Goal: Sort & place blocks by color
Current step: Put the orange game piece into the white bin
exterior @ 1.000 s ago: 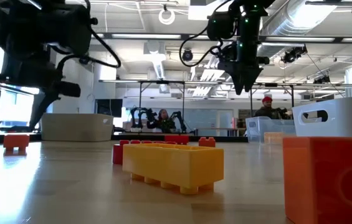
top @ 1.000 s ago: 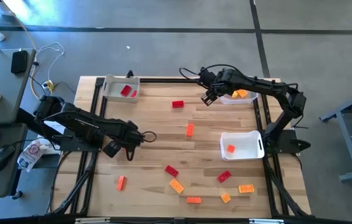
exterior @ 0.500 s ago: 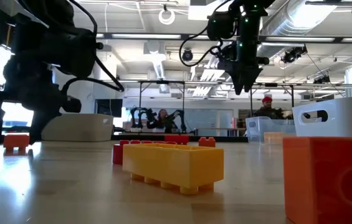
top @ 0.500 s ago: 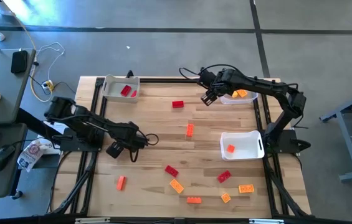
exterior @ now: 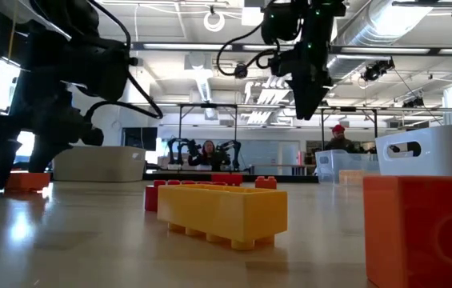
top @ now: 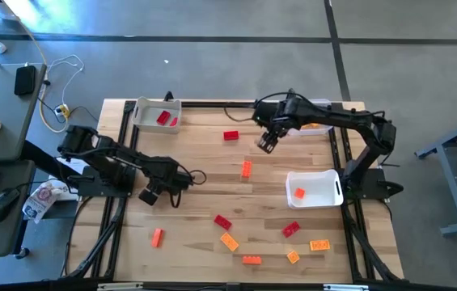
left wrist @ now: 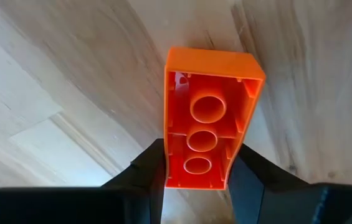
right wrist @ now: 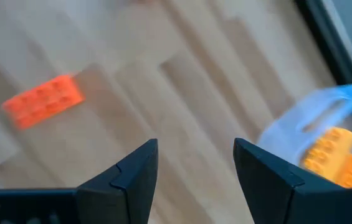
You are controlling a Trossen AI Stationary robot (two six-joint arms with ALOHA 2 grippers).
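Our left gripper (left wrist: 195, 180) has closed on an orange block (left wrist: 210, 118) lying studs-down on the table (top: 204, 162) — gripped for sorting. Our right gripper (right wrist: 194, 162) hovers open and empty near the far bin (top: 313, 129).

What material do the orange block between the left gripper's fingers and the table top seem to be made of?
Orange block: likely molded plastic, glossy; its hollow underside shows round tubes and thin walls. Table top: apparently wood or wood laminate, pale, satin finish; plank seams and grain lines show.
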